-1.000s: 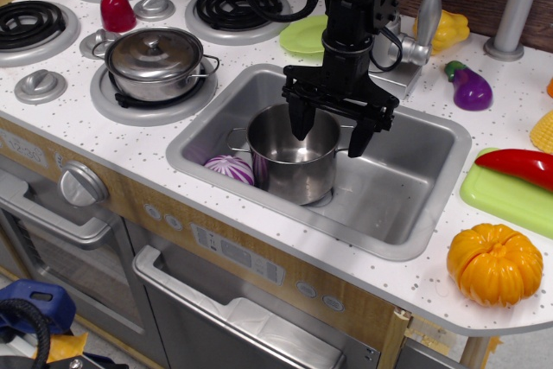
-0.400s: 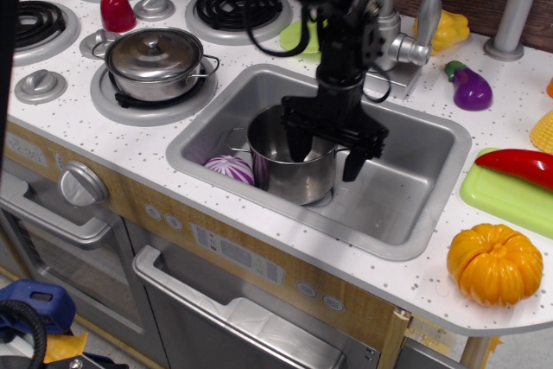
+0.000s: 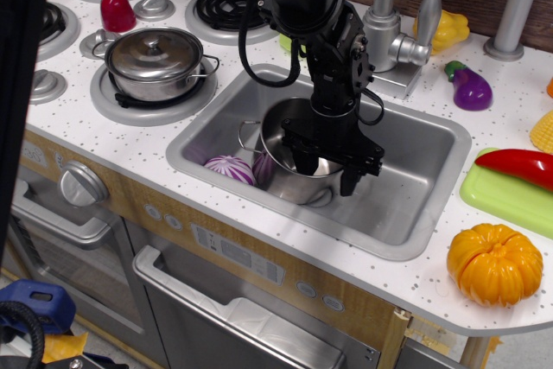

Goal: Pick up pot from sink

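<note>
The steel pot point(image 3: 289, 186) stands in the left half of the sink point(image 3: 406, 244), tilted a little, with a handle showing at its left. My gripper point(image 3: 327, 168) is down at the pot's right rim. One finger point(image 3: 302, 158) is inside the pot and the other finger point(image 3: 350, 181) is outside its right wall. The jaws are still apart, straddling the rim. The arm hides the pot's right side and its right handle.
A purple-and-white ball point(image 3: 229, 168) lies in the sink against the pot's left side. The faucet point(image 3: 393, 36) stands behind the sink. A lidded pot point(image 3: 155, 54) sits on the stove at left. An eggplant point(image 3: 471, 88), a red pepper point(image 3: 523, 164) and an orange pumpkin point(image 3: 494, 264) are on the right counter.
My gripper has come down from above the pot to straddle its right rim, and the fingers stand closer together. The pot has tipped and shifted slightly.
</note>
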Motion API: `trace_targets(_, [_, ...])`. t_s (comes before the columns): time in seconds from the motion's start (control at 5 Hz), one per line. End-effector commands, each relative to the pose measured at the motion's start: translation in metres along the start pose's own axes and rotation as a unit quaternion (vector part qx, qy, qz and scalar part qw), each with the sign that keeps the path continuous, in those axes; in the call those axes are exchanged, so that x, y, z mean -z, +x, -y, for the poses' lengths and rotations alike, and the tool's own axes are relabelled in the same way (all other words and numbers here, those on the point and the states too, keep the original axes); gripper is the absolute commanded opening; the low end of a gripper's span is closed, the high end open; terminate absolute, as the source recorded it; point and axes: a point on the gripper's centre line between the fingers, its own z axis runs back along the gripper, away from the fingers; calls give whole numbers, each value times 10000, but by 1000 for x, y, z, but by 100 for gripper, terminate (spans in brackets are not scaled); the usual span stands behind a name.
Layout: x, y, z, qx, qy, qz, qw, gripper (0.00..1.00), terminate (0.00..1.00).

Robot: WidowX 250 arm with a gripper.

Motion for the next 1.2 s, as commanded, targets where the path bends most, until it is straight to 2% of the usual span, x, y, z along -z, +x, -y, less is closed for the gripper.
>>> trace_targets(0.0, [-26,9,6,-118,211,-1,9997,0,0])
trace_targets(0.4, [-80,18,18,-345,485,-461,9972,0,0])
trace_targets(0.6, [-108,16,21,-359,881,-642,9934,0,0])
trace_targets(0.8, [-147,18,25,-366,917,-913,9909,0,0])
trace_targets(1.0, [-156,19,30,-384,549,-965,9931,0,100])
